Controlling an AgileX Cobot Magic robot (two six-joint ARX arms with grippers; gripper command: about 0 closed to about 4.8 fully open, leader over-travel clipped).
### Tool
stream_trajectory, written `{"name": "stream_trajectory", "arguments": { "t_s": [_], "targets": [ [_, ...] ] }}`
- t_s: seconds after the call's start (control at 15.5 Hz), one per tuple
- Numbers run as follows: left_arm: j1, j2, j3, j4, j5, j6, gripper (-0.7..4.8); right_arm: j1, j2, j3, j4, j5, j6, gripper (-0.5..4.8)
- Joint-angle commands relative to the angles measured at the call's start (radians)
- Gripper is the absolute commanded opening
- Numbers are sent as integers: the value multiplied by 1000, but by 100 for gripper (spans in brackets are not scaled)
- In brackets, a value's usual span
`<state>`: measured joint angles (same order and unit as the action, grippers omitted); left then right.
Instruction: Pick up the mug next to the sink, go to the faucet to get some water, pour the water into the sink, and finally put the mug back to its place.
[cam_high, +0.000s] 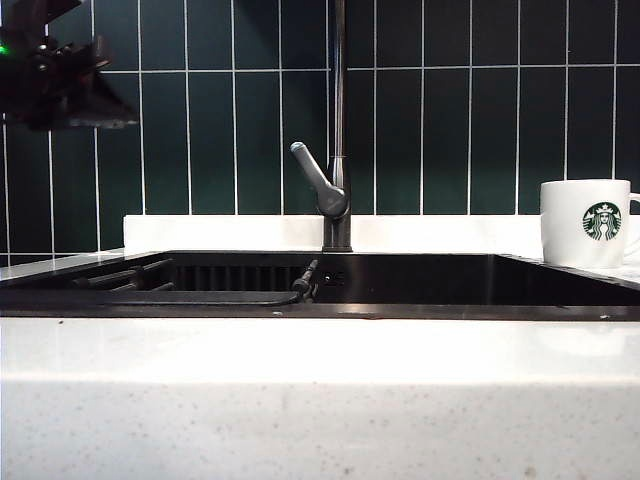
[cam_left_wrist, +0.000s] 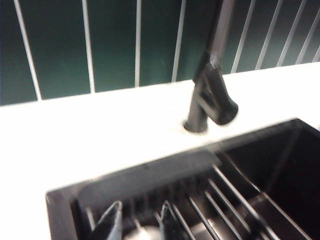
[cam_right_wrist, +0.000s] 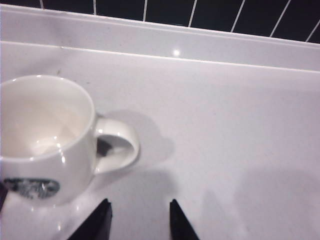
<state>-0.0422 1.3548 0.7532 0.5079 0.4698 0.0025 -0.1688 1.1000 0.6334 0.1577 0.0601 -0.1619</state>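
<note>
The white mug (cam_high: 587, 222) with a green siren logo stands upright on the white counter, right of the sink (cam_high: 450, 312). In the right wrist view the mug (cam_right_wrist: 45, 135) is empty, and its handle (cam_right_wrist: 120, 145) points sideways. My right gripper (cam_right_wrist: 139, 205) hovers open over bare counter just short of that handle and touches nothing. The dark faucet (cam_high: 338, 150) rises behind the sink's middle, its lever (cam_high: 315, 175) angled up to the left. My left gripper (cam_left_wrist: 142, 212) is open over the sink's rack end and holds nothing, with the faucet (cam_left_wrist: 210, 95) beyond it.
Black slatted rack parts (cam_high: 130, 278) lie in the left of the basin, and their bars (cam_left_wrist: 235, 200) run under the left gripper. The left arm (cam_high: 60, 70) hangs high at the upper left. Dark green tiles (cam_high: 460, 120) back the white speckled counter (cam_high: 320, 400).
</note>
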Motion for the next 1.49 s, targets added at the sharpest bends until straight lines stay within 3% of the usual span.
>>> {"name": "stream_trajectory", "arguments": {
  "t_s": [0.06, 0.32, 0.71, 0.84, 1.49],
  "targets": [
    [0, 80, 94, 18, 32, -3, 122, -35, 108, 5, 143, -72, 5, 181],
    [-17, 194, 201, 20, 76, -7, 122, -92, 251, 5, 250, -154, 9, 181],
    [-51, 292, 231, 50, 164, -11, 122, -122, 355, 5, 365, -307, 12, 183],
    [-51, 304, 231, 59, 163, -14, 122, -121, 385, 5, 399, -325, 11, 204],
    [-52, 306, 231, 61, 163, -14, 121, -121, 536, 31, 629, -326, 41, 203]
  ]
}}
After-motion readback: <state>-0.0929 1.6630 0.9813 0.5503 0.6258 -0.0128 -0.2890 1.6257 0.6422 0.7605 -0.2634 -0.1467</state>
